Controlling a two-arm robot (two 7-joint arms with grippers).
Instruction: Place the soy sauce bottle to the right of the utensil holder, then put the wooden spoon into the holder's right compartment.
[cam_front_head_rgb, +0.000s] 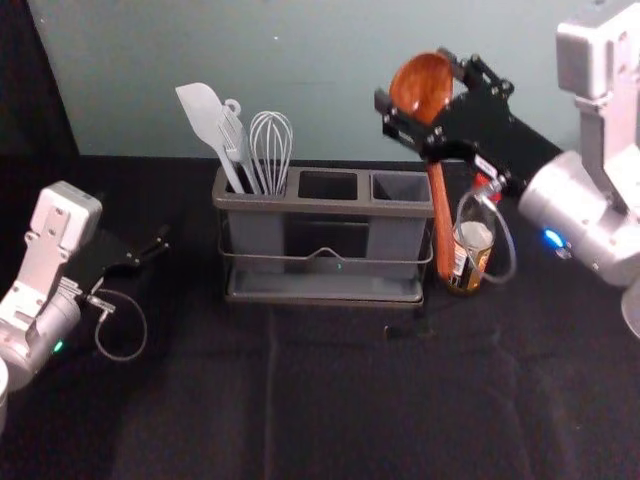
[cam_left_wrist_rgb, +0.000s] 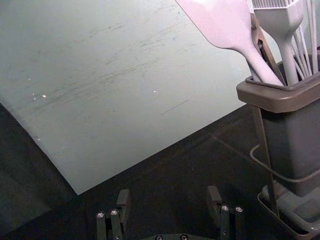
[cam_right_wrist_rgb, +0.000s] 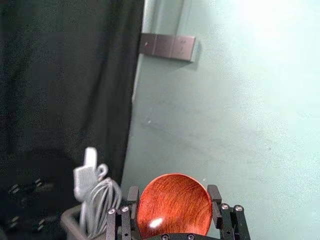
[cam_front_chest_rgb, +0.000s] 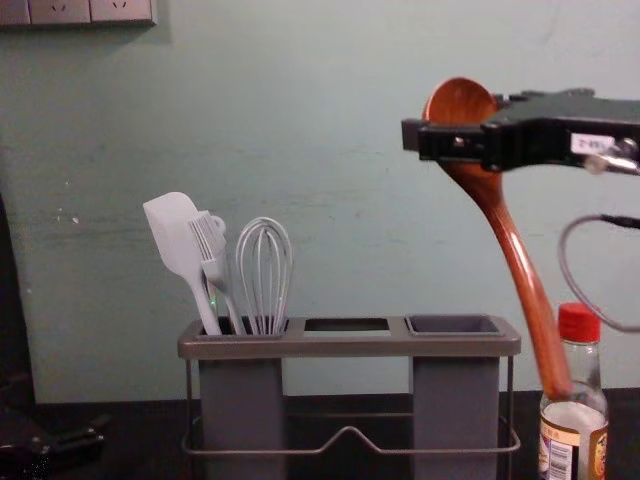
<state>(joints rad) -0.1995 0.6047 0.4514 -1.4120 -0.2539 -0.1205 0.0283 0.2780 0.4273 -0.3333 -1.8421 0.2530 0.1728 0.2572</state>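
Parked at far left in the head view, the left gripper (cam_front_head_rgb: 150, 252), fingers spread, holding nothing; not needed for this step, by the look of it. Next, in the left compartment (cam_front_chest_rgb: 240, 400) of the holder (cam_front_chest_rgb: 350, 346): spatula (cam_front_chest_rgb: 178, 235), brush (cam_front_chest_rgb: 210, 250) and whisk (cam_front_chest_rgb: 264, 275). Best left alone. Then the middle compartment (cam_front_head_rgb: 328, 186), and beyond it the right compartment (cam_front_head_rgb: 400, 187), with no utensil seen inside: the target.

Up above the holder's right end, the right gripper (cam_right_wrist_rgb: 173, 197), clamped on the spoon (cam_front_chest_rgb: 523, 270) by the bowl, a finger to either side. Handle slanting down and right, passing in front of the bottle (cam_front_chest_rgb: 575, 425) in the chest view; hard to tell whether touching it. At far right, the bottle itself, upright beside the holder.

First half apparently done; now to place the spoon. Lift enough to clear the rim with the handle's end, carry left, straighten over the right compartment, lower handle first, then release. Beware of catching the rim or knocking the bottle.
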